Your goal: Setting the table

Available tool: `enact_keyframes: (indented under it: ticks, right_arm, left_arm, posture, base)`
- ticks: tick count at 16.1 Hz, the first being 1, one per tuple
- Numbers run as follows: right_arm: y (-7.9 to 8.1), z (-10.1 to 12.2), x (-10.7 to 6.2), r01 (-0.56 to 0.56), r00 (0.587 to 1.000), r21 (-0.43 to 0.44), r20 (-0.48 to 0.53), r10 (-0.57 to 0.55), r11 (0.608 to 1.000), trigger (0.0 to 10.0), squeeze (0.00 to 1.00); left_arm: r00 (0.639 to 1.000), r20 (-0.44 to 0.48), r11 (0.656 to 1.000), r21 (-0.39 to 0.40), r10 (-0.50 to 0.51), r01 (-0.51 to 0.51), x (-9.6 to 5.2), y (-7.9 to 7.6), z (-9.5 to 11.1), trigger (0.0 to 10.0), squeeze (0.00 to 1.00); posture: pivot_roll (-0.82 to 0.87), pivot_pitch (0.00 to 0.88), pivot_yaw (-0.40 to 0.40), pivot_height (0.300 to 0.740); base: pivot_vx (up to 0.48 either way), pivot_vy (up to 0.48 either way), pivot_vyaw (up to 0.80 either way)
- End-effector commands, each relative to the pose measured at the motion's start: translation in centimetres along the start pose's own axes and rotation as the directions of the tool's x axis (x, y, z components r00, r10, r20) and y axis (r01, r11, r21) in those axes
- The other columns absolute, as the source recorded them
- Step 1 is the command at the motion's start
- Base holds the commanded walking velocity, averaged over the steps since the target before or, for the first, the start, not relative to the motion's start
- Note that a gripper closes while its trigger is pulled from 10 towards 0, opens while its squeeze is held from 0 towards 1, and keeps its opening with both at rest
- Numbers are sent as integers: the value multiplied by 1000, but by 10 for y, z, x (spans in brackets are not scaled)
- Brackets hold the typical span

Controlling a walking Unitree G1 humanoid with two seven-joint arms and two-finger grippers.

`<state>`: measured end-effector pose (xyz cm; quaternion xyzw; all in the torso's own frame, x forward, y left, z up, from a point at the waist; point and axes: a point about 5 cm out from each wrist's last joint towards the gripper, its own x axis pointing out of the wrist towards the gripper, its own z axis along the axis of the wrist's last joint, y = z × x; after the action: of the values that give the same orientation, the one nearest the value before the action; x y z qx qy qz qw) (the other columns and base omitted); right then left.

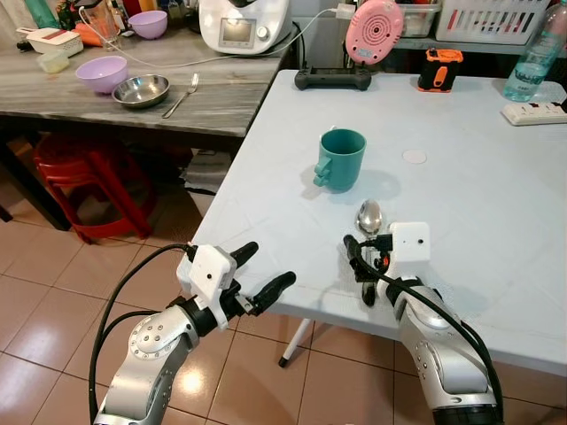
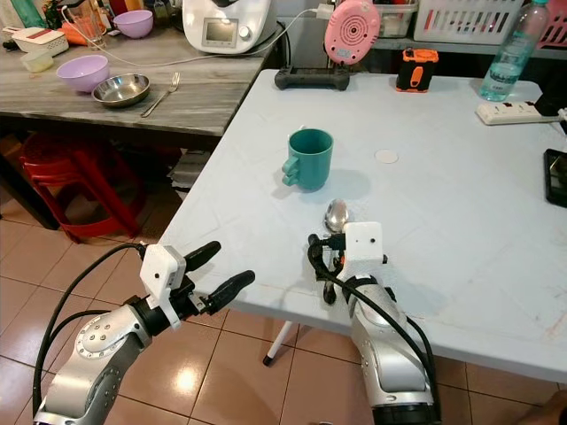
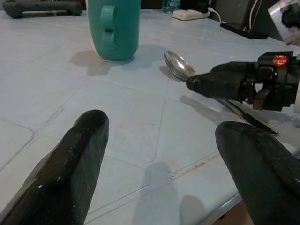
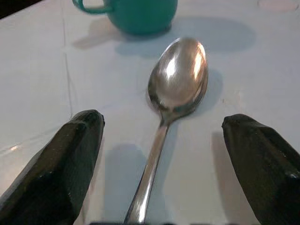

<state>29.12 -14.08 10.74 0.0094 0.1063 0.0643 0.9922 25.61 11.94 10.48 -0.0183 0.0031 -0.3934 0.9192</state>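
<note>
Straddling spoon (image 4: 176,89) handle with right gripper (image 4: 161,159), fingers spread, nothing held. Spoon lying flat on table (image 1: 478,204), at 5 o'clock from mug (image 1: 340,159). Judging release or alignment: lifting straight up, avoiding nudging handle. Left gripper (image 1: 261,274) hovering open off table edge.

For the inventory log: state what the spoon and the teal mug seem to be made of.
Spoon: looks like polished metal, probably stainless steel; its bowl gives bright mirror-like reflections. Teal mug: opaque, evenly coloured, with a soft sheen; ceramic or plastic, the pictures cannot settle which.
</note>
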Motion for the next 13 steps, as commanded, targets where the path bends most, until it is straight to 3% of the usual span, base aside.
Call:
enact_keyframes:
  ticks: [1,2,13]
  right_arm:
    - [4,-4,2,-30,999,15,-33,30,999,1529,0]
    - [5,-5,3,-35,998,16,-41,36,999,0,0]
    - [-11,-23,-1,8,986,22,-168,-4,1000,0,0]
  left_arm:
    - [1000,0,1000,4,-14,14,-1,-1,1,10000,0]
    - [1000,0,1000,1,-24,24,-1,-2,1,10000,0]
    - [992,22,992,-33,-121,122,-1,-10,3,10000,0]
  posture:
    - [-85,89,50,740]
    - [-85,89,50,740]
    - [-98,101,61,740]
  base:
    - [0,0,0]
    - [0,0,0]
    - [0,0,0]
